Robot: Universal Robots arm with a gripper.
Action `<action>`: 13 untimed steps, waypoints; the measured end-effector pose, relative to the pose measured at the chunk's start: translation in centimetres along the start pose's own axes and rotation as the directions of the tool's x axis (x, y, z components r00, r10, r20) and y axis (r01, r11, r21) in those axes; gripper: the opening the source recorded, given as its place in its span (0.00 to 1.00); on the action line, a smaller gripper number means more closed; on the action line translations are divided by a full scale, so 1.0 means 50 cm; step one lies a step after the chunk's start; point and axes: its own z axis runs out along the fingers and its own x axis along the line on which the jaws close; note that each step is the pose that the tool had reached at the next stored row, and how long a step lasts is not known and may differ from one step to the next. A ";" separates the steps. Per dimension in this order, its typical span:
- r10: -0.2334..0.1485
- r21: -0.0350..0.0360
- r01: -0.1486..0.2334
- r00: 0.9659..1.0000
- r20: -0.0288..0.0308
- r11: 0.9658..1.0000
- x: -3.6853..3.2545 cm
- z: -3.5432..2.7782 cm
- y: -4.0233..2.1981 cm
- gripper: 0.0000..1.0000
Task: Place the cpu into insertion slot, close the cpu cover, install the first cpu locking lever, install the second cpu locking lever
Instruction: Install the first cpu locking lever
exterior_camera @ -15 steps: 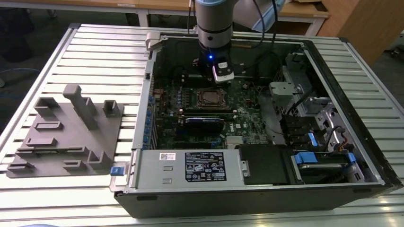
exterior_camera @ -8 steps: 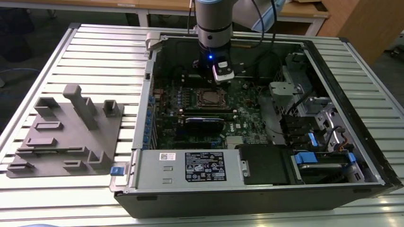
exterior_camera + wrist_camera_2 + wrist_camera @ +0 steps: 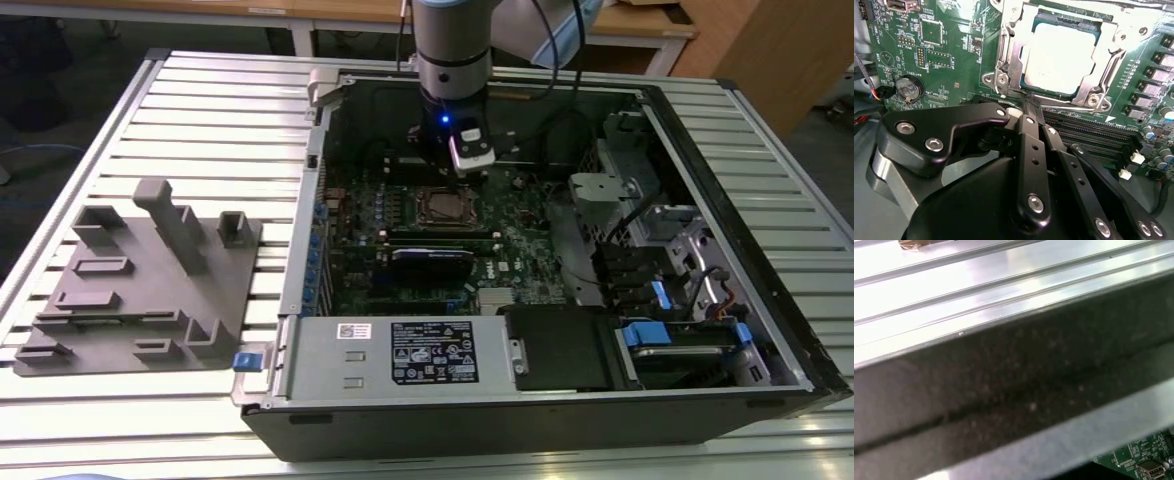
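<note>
Gripper: black gripper, its two slim fingers drawn together into one narrow tip, with nothing seen between them; in the exterior view the gripper hangs straight down inside the open computer case.
Contact: in the second wrist view the tip sits at the near edge of the cpu cover; whether it presses on the metal or stops just short, I cannot tell.
Gripper build: matte black links joined by round silver screws, jointed like a scissor linkage.
Cpu: the cpu is a flat square with a pale, dull silver top, lying inside the insertion slot, just beyond the gripper tip.
Cpu cover: thin, shiny stamped steel frame lying flat around the chip, which shows through its square window.
Board: green circuit board, densely printed, carrying a round coin battery and long black memory slots beside the gripper.
Tabletop: ribbed aluminium tabletop carrying the case and a grey moulded fixture, well apart from the gripper.
</note>
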 end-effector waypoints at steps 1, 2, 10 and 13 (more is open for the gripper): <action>0.000 0.000 0.000 1.000 0.000 1.000 0.000 0.000 0.001 0.11; 0.000 0.000 0.000 1.000 0.000 1.000 0.001 0.000 0.002 0.11; 0.001 0.000 -0.001 1.000 0.000 1.000 0.001 0.001 0.006 0.11; 0.003 -0.013 -0.003 1.000 -0.005 1.000 0.001 0.000 0.006 0.11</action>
